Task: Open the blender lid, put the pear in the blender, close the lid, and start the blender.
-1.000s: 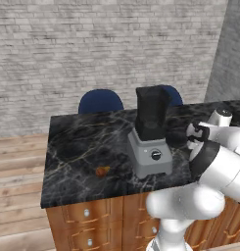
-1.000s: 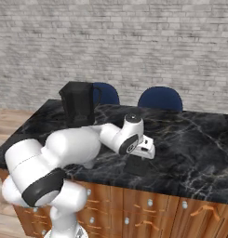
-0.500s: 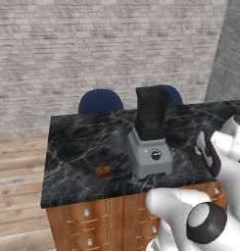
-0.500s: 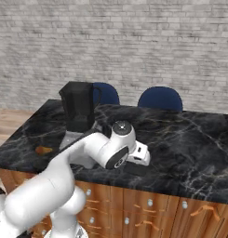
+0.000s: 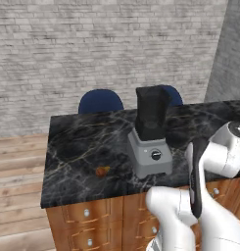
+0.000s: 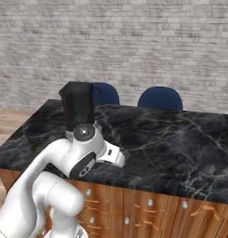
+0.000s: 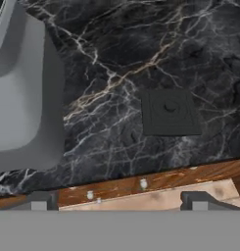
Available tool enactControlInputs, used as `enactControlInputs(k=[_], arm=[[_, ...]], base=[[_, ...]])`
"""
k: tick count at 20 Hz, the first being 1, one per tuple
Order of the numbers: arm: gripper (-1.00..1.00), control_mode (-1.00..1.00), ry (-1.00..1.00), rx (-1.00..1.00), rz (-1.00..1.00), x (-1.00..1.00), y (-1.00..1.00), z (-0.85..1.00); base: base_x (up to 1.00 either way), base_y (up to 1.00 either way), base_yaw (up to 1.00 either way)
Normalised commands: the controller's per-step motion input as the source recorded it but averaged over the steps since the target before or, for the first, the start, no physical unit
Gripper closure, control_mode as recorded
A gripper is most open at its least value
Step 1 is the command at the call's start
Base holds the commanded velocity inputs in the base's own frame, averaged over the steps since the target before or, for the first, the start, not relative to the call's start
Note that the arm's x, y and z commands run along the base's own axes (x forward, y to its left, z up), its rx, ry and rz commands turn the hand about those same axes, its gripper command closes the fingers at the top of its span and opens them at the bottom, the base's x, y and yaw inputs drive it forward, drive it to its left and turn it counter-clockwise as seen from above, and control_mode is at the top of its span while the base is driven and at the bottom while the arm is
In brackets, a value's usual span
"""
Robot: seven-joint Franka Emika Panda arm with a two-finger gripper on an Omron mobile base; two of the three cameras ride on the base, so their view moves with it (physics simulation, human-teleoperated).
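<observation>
Lid off and lying on the counter; pear waiting left of the blender.

The pear [image 5: 102, 170], small, light and likely slippery, suits a pinch across its wider part. The lid [image 7: 170, 112] lies flat right of the blender [image 5: 150, 138]. Since a second ago the arm has pulled back toward the counter [image 5: 77, 147] edge, gripper [image 7: 119, 206] spread empty.

— Inspector: State your casing.

— Arm: My links [image 6: 50, 162] are glossy white, rounded tubes with dark grey joint caps; one round cap carries a small pale centre. My fingertips [image 7: 39, 201] look grey and blocky, though blurred.

— Inspector: Markings?

— Arm: A dark strip along one link.
</observation>
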Motion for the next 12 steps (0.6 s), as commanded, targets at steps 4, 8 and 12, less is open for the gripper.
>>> enactControlInputs(k=[4, 8, 12], arm=[[-1.00, -1.00, -0.01, 0.00, -0.02, -0.39, 1.00, 0.51], [-1.00, -1.00, 0.00, 0.00, 0.00, -0.37, 0.96, 0.29], [-1.00, -1.00, 0.00, 0.00, 0.00, -0.40, 0.97, 0.09]], base=[[0.00, 0.00, 0.00], [0.00, 0.00, 0.00], [0.00, 0.00, 0.00]])
